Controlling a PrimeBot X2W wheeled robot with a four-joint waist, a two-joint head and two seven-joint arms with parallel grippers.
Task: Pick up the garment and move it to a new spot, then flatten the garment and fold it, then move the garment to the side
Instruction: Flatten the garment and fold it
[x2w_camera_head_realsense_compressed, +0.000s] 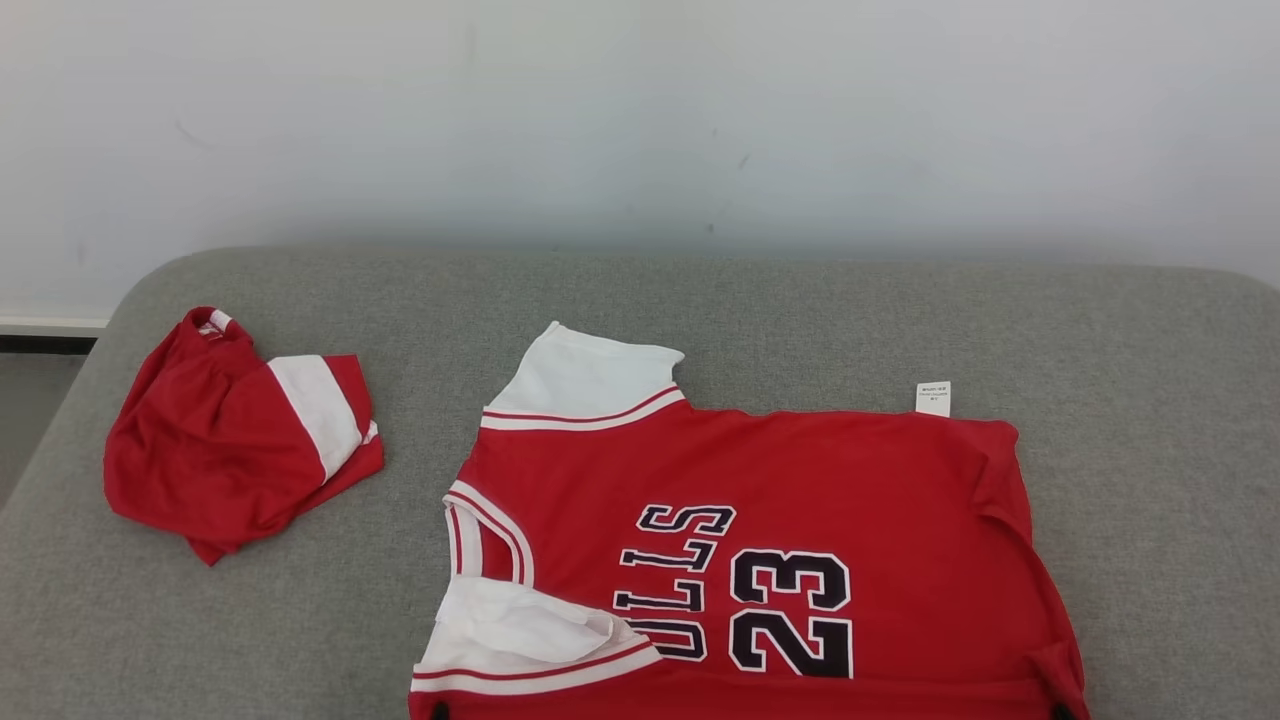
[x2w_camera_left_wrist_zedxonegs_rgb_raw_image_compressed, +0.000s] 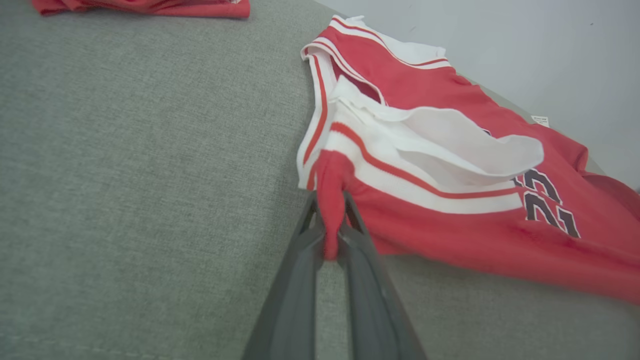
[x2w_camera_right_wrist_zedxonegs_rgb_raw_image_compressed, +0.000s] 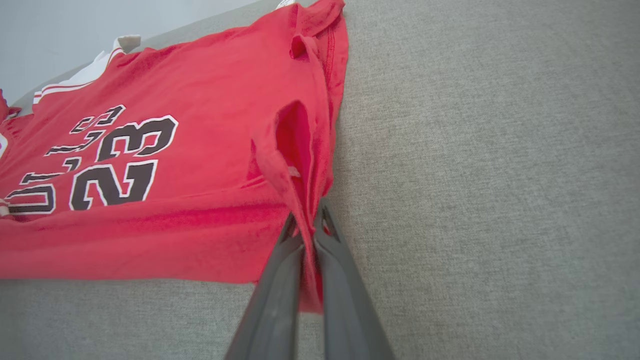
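The left tool (x2w_camera_left_wrist_zedxonegs_rgb_raw_image_compressed: 331, 201) pinches a corner of the red jersey (x2w_camera_head_realsense_compressed: 800, 470) beside its white sleeve (x2w_camera_left_wrist_zedxonegs_rgb_raw_image_compressed: 450, 145). The right tool (x2w_camera_right_wrist_zedxonegs_rgb_raw_image_compressed: 307, 216) clamps the other near corner, on the grey cushion (x2w_camera_head_realsense_compressed: 1150, 400).

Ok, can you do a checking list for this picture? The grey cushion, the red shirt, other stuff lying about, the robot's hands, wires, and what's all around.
Surface: grey cushion, woven fabric, rounded corners.
Job's things: red jersey spread flat, number 23 face up, white sleeves toward the robot's left, white label at its far edge.
Clutter: bundled red and white garment to the left, apart from the jersey.
Grippers: left gripper shut, pinching red cloth beside the near white sleeve; right gripper shut, pinching the jersey's edge at the hem end.
Cables: nothing seen.
Surroundings: pale wall behind the cushion.
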